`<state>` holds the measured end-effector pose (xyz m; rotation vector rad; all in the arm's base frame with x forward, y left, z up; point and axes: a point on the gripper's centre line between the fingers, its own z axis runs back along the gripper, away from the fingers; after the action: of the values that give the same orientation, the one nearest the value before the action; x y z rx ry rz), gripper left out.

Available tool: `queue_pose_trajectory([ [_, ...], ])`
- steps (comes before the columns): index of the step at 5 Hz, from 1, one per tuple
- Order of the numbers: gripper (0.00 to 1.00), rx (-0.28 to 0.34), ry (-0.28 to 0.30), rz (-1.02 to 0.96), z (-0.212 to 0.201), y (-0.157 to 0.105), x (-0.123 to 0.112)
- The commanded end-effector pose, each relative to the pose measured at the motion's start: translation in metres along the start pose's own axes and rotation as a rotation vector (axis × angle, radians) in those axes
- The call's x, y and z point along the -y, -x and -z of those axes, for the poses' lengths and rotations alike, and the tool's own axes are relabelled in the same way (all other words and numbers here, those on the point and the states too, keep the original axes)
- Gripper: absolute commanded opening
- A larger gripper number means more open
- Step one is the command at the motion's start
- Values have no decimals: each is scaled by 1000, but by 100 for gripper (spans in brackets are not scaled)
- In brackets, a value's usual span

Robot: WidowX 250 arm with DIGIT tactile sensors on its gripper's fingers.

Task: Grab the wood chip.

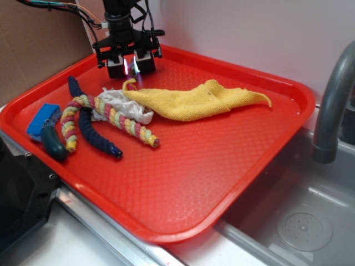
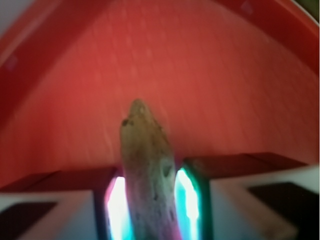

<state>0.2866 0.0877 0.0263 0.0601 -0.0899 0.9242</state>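
Brown-grey wood chip sits clenched between the pads of the tool, near the back edge of the red tray, tip poking out forward. Risk: narrow pinch on rough wedge, chip could twist or slip out, landing near yellow cloth.

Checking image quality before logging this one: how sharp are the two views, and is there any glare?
Exterior view: fairly sharp, with soft sheen on the red tray. Wrist view: blurred throughout; the wood chip between the gripper pads is soft-edged, and the pads glow overexposed white-cyan.
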Motion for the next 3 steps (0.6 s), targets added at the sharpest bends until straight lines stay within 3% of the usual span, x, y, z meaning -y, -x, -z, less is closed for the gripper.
queue_pose_trajectory([
  [1,0,62,94,255,-123,24,-36],
  [2,0,67,148,500,-176,57,-18],
  [3,0,33,168,661,-195,79,-13],
])
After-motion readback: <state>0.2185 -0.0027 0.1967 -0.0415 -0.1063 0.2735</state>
